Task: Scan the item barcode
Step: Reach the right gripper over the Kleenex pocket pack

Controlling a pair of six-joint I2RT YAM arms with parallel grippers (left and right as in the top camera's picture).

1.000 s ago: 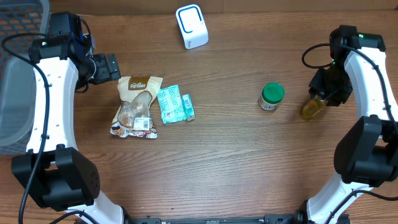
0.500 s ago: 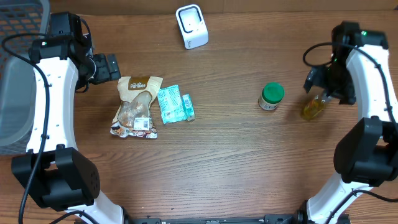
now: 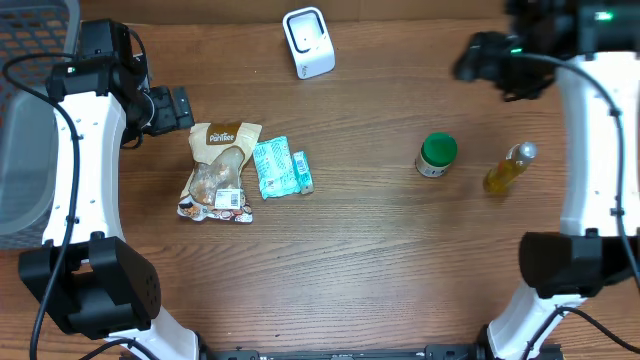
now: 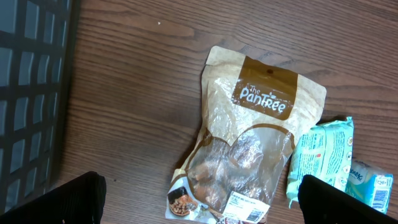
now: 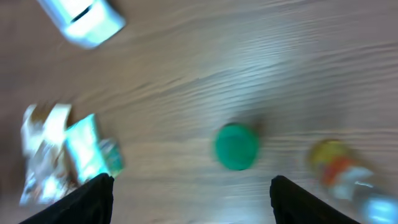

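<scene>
The white barcode scanner stands at the back of the table, and shows blurred as scanner in the right wrist view. A yellow-filled bottle stands free at the right, with a green-lidded jar to its left. My right gripper hangs open high above the table, behind both; nothing is between its fingers. A brown snack bag and teal packets lie at the left. My left gripper is open above the table, just behind the bag.
A grey mesh basket sits at the far left; the basket fills the left side of the left wrist view. A small teal pack lies beside the packets.
My right gripper opened and let go of the bottle, then rose and swung toward the back of the table. The bottle stays standing. The left arm has not moved.
</scene>
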